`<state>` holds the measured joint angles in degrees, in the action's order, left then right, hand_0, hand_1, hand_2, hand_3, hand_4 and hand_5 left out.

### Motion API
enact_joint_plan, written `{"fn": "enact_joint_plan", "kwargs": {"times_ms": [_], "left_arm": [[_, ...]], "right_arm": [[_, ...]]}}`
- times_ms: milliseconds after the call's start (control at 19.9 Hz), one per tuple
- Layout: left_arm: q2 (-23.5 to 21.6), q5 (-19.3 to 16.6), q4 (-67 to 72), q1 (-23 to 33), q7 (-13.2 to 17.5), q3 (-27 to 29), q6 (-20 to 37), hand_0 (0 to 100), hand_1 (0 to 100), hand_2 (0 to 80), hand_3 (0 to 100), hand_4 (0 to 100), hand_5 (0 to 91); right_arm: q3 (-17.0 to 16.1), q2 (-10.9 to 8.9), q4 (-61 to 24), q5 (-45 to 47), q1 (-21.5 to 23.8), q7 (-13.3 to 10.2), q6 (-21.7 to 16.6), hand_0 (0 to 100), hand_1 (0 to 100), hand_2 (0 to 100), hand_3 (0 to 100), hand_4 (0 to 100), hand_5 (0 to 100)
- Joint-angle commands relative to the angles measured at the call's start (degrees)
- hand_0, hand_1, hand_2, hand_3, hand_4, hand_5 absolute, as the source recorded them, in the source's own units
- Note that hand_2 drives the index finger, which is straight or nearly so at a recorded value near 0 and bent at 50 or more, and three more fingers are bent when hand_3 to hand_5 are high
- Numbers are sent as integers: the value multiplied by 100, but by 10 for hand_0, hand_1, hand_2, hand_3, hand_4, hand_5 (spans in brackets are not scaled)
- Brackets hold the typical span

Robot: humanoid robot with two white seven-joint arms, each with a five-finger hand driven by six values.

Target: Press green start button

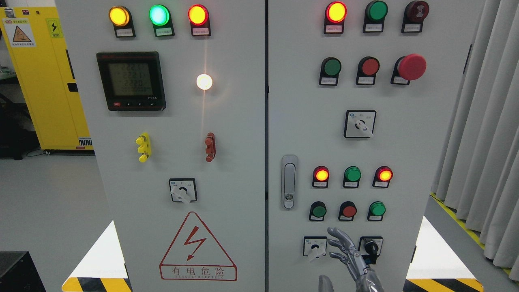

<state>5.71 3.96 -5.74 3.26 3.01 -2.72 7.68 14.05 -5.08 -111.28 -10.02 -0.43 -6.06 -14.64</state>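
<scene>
Approach step: your right robot hand (pixel 344 247) sits low on the right cabinet door, fingers spread and relaxed, grasping nothing. The arm comes in at the bottom edge right of the middle. No press made yet, as far as the view shows; the fingertips (pixel 333 232) hover below the button rows. Whether they touch the panel cannot be told. The left hand is not in view.

Targets: the nearest flat green pushbutton (pixel 318 211) lies just above and slightly left of the robot hand, with a red pushbutton (pixel 348 211) directly above the fingers and a domed green button (pixel 377 209) above and to the right. A second green pushbutton (pixel 332 67) sits far above, in the upper row. The labels are too small to read, so which one is "start" is your judgement; the near flat one looks likeliest.

Next move: raise the hand, shift it a little left, lead with one fingertip and push square into the cap. Keep clear of the red neighbour and of the rotary selector switch (pixel 315 247) just left of the hand.

Containers: none open; both cabinet doors are shut, contents unseen.
</scene>
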Motion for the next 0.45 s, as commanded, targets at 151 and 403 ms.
{"fn": "enact_joint_plan", "kwargs": {"times_ms": [151, 403], "left_arm": [[0, 0, -6, 0, -2, 0, -4, 120, 556, 0, 0, 0, 0], [0, 0, 3, 0, -2, 0, -4, 120, 556, 0, 0, 0, 0]], "right_arm": [[97, 7, -113, 184, 61, -1, 14, 633, 697, 0, 117, 157, 113], [115, 7, -113, 184, 61, -1, 22, 596, 697, 0, 129, 165, 115]]}}
